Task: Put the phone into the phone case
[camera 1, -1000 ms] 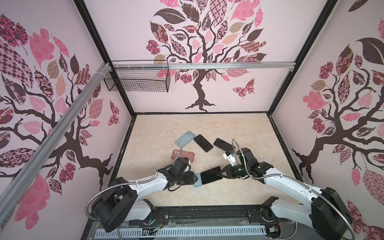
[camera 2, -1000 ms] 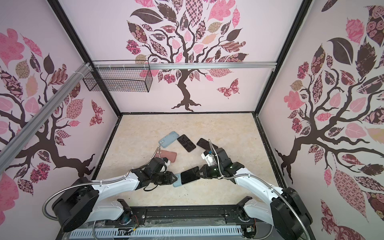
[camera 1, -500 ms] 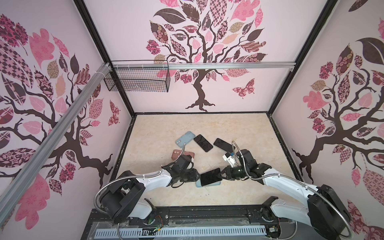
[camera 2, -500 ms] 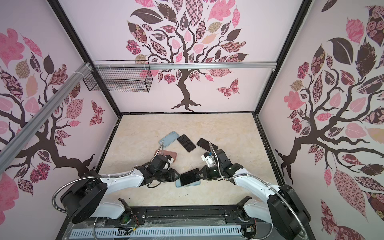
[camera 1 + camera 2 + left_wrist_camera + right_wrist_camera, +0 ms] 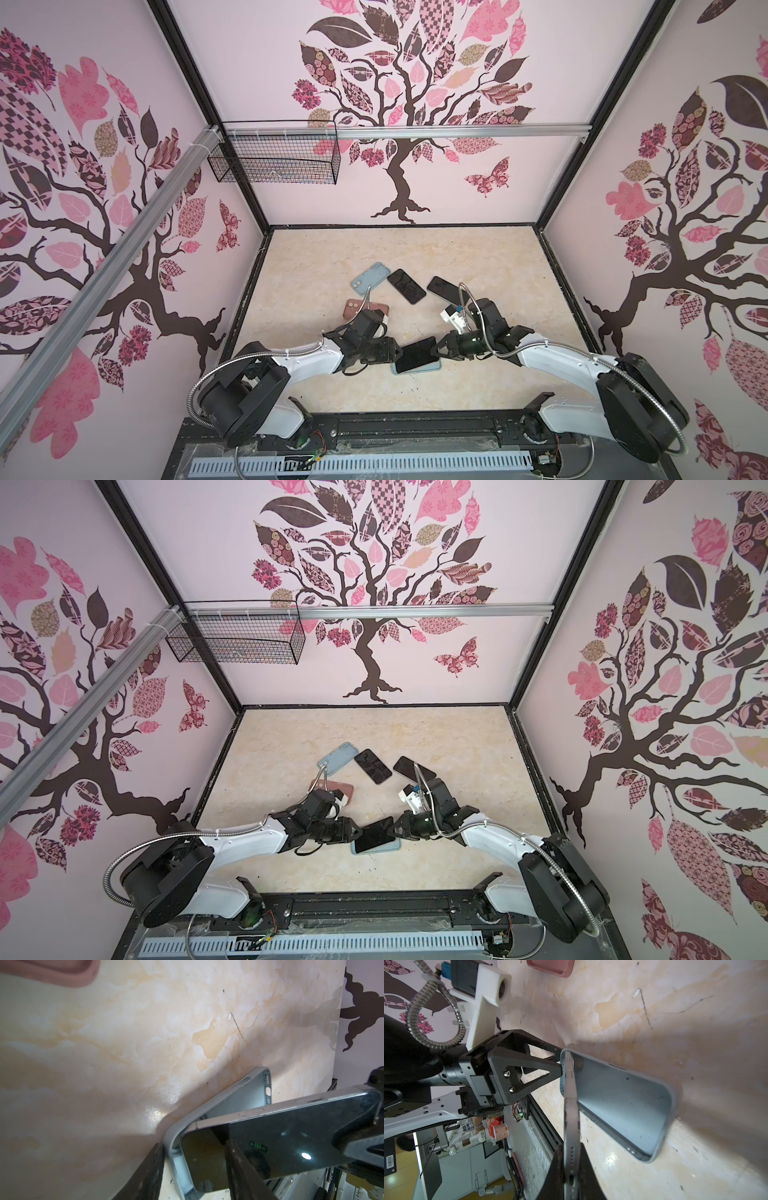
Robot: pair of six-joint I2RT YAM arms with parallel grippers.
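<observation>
Right wrist view: right gripper (image 5: 571, 1155) jaws clamp the phone (image 5: 572, 1105) by its near end, its far end tipped into the light-blue phone case (image 5: 623, 1101), whose floor lies bare. Left gripper (image 5: 561, 1061) jaws stand partway apart at that far end; whether they grip cannot be told. Both top views, lower middle, hide that floor under the phone. Left wrist view alone shows a green sign (image 5: 257, 1145) reflected on the screen, unreadable.

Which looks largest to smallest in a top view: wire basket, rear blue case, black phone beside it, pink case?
Wire basket, largest.
Rear blue case and black phone look alike.
Pink case: partly hidden, unsure.
</observation>
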